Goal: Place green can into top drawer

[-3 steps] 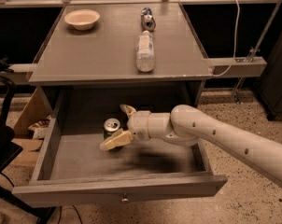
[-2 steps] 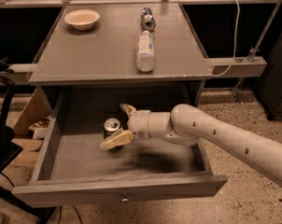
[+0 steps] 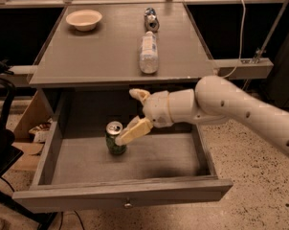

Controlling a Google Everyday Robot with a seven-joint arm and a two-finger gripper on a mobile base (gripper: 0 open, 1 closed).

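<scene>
We judge the placing itself to be done and the step in hand to be the let-go and retreat. The green can [image 3: 115, 138] stands upright on the floor of the top drawer [image 3: 159, 159], left of centre and nearer the front than the back, and the drawer is pulled well out under the bench [image 3: 87, 56]. The gripper [image 3: 136, 114] sits just right of the can, inside the drawer opening, with its fingers spread wide and nothing pinched between them. The lower finger [image 3: 133, 132] overlaps the can's right side from this angle. It may be brushing the can or merely passing in front of it; we cannot tell which.

The next move, as we read it, calls for drawing the arm [image 3: 250, 109] back and up out of the drawer. That lower finger has to clear the can first, since a sideways nudge could tip it.

Compared with a second ago, the gripper has risen and pulled back to the right, so more of the can's body now shows. The can itself has stayed where it was, as far as we can see. On the bench top the bowl [image 3: 83, 19], the clear bottle [image 3: 148, 52] and the silver-blue can [image 3: 151, 19] have not moved.
</scene>
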